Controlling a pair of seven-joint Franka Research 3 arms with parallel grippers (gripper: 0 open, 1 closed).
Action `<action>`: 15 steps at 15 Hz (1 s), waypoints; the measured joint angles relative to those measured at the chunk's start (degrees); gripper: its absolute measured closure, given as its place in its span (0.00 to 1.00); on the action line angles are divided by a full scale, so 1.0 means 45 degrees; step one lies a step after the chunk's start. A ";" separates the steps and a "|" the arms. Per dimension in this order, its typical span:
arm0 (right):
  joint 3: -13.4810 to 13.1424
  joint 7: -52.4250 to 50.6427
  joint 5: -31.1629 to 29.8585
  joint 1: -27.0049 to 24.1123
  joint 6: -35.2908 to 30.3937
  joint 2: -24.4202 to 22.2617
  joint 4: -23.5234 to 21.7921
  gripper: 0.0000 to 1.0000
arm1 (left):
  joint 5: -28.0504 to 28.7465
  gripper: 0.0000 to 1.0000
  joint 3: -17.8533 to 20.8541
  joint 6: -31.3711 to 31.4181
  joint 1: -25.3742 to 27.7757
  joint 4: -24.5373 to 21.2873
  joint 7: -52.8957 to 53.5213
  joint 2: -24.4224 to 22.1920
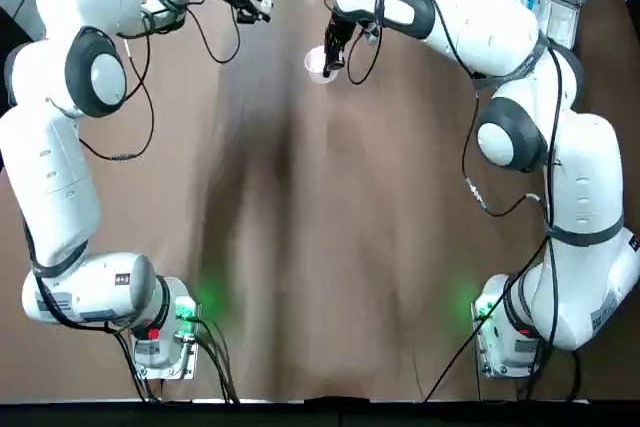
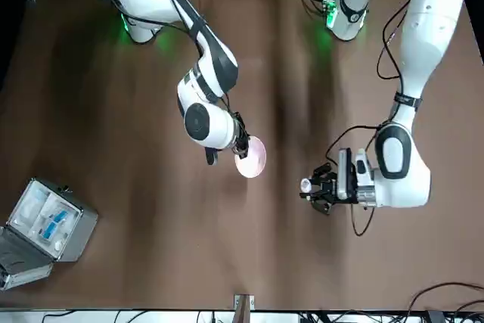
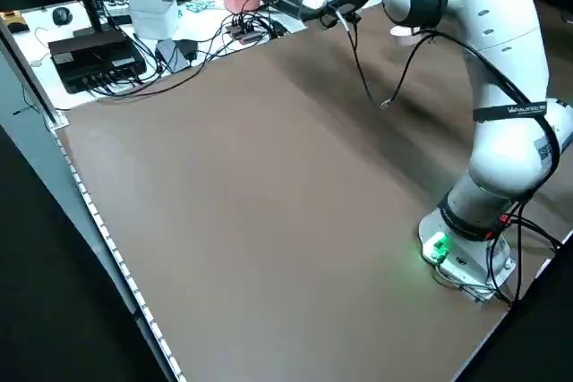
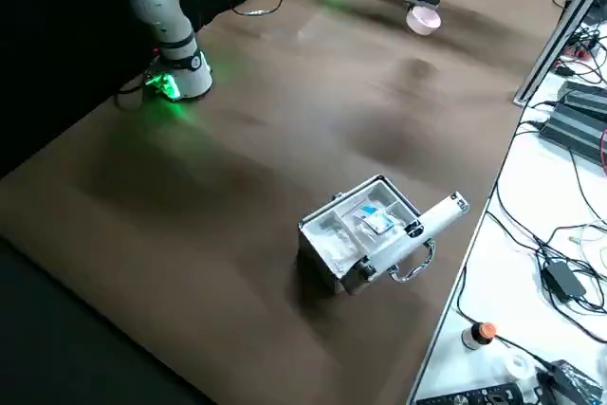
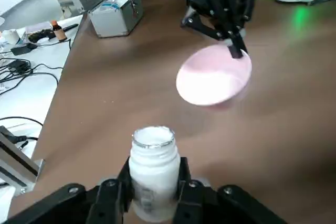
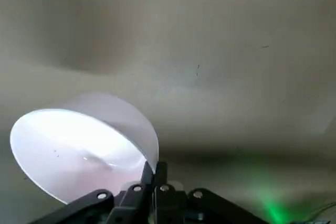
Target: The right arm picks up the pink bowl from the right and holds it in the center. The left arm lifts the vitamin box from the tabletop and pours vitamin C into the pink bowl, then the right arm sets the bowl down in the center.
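Pink bowl [image 2: 251, 156]: pale pink outside, whitish inside; raised off the tabletop [image 2: 151, 247] near the middle of the far half, tilted, its shadow below it.
Right gripper [image 2: 240, 144]: black fingers pressed together on the bowl's rim, one inside and one outside; the bowl hangs from this single pinch.
Right arm [image 1: 560, 177]: white with grey joint caps, reaching from its base across to the bowl.
Vitamin box [image 5: 153, 169]: whitish-cream, roughly cylindrical, mouth uncovered; upright between the fingers in the left wrist view, lifted clear of the table.
Left gripper [image 2: 315, 186]: black fingers clamped on the box's two sides; level with the bowl and apart from it, a gap of bare table between them.
Left arm [image 1: 60, 137]: white, bent around its own side of the table, black cable dangling.
Grey case [image 4: 365, 230]: lid open, blue-white contents showing; sits at the far corner on the robot's right side, well apart from both grippers.
Side bench [image 3: 134, 15]: cables, a black unit and small boxes, beyond the table's far edge.
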 joint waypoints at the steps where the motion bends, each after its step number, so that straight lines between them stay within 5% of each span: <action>1: -0.0003 0.0024 0.0000 0.0006 0.0008 0.0028 0.0034 0.98 | 0.0235 0.65 0.0014 0.0330 -0.0261 -0.0010 -0.0144 -0.0079; 15: -0.0035 0.0286 0.0003 0.0027 0.0252 0.0092 0.0078 0.98 | 0.3461 0.65 0.0060 0.4005 -0.2957 -0.0065 -0.2230 -0.0253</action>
